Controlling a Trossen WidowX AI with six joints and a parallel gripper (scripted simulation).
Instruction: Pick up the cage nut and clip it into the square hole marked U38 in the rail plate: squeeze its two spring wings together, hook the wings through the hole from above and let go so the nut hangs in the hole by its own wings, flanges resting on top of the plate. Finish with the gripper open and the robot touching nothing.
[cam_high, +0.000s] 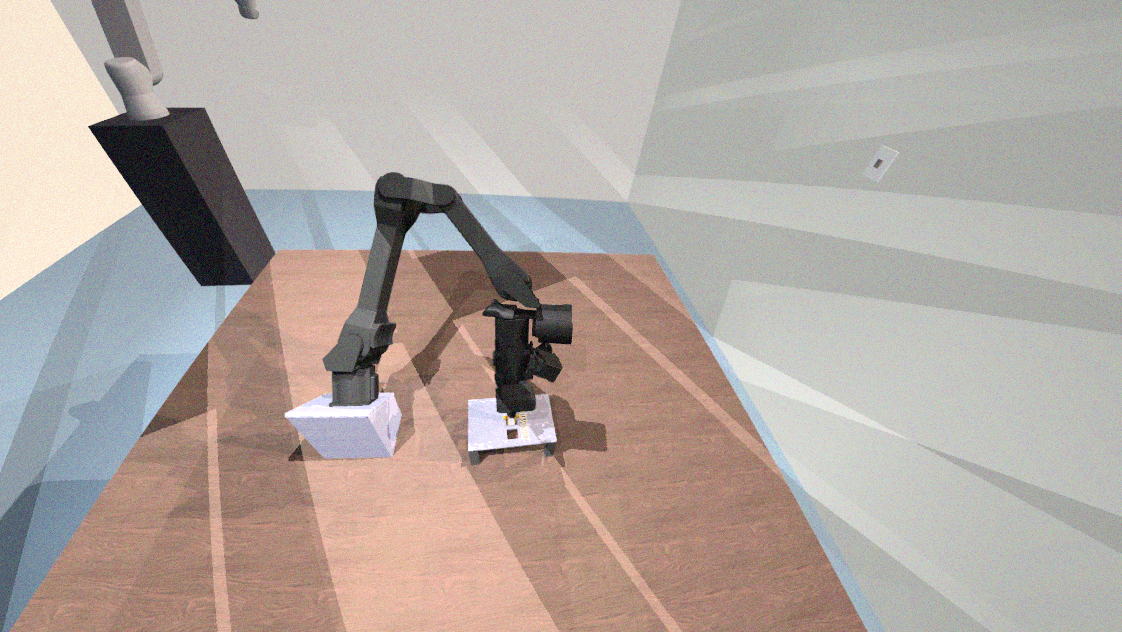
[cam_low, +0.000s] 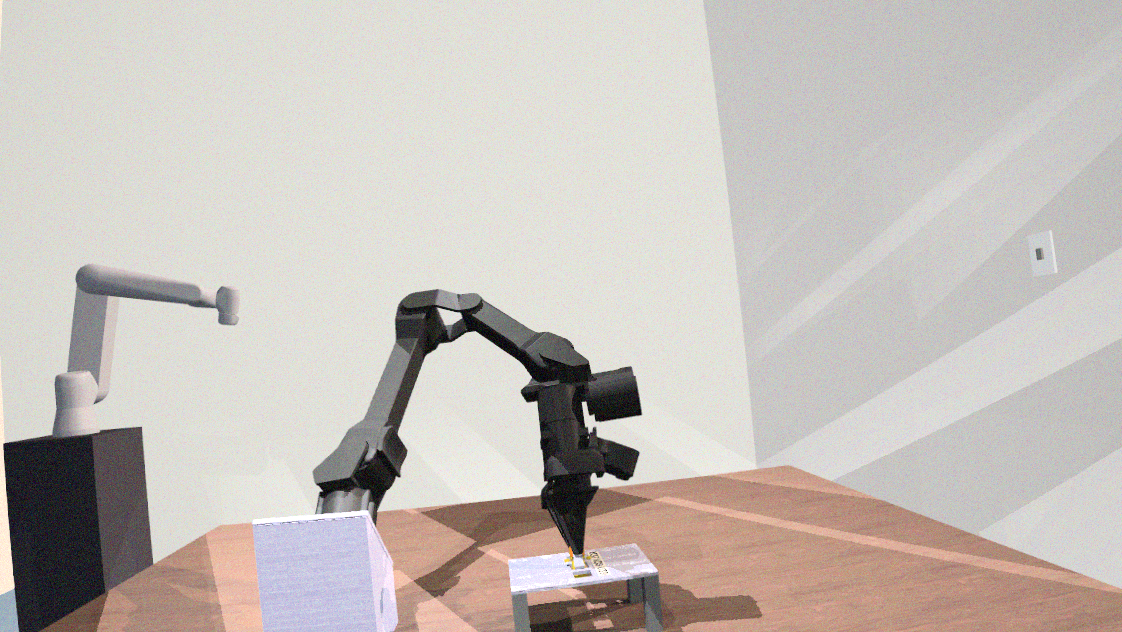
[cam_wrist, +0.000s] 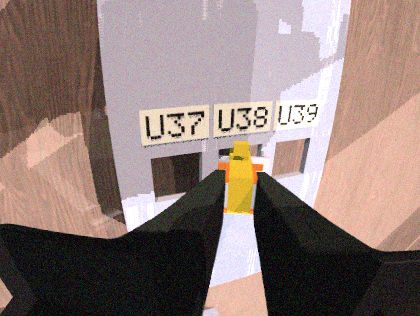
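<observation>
You have the cage nut (cam_high: 517, 416) (cam_low: 579, 563) (cam_wrist: 240, 187), yellow with orange bits at its sides, pinched between the fingertips at the U38 hole (cam_wrist: 256, 150). You see that hole partly covered by the nut, just below its label on the pale, legged rail plate (cam_high: 486, 427) (cam_low: 537, 574) (cam_wrist: 175, 65); wing seating unclear.

Matte black arm (cam_high: 382, 263) (cam_low: 394, 382), angular links; black claw (cam_high: 511, 412) (cam_low: 579, 551) (cam_wrist: 239, 181), tapered fingers.

Counting two arms (cam_high: 380, 263) (cam_high: 139, 86) (cam_low: 394, 384) (cam_low: 141, 284), one gripper (cam_high: 511, 412) (cam_low: 577, 551) (cam_wrist: 239, 181), one cage nut (cam_high: 511, 421) (cam_low: 579, 563) (cam_wrist: 240, 187), one rail plate (cam_high: 486, 427) (cam_low: 537, 574) (cam_wrist: 150, 65), three labels (cam_high: 523, 425) (cam_low: 598, 562) (cam_wrist: 174, 125) (cam_wrist: 243, 119) (cam_wrist: 298, 114), three square holes (cam_high: 511, 433) (cam_wrist: 175, 175) (cam_wrist: 225, 152) (cam_wrist: 288, 157), one table (cam_high: 408, 533) (cam_low: 816, 541) (cam_wrist: 385, 160), one pedestal (cam_high: 168, 196) (cam_low: 51, 526), one white block (cam_high: 349, 435) (cam_low: 314, 577).
</observation>
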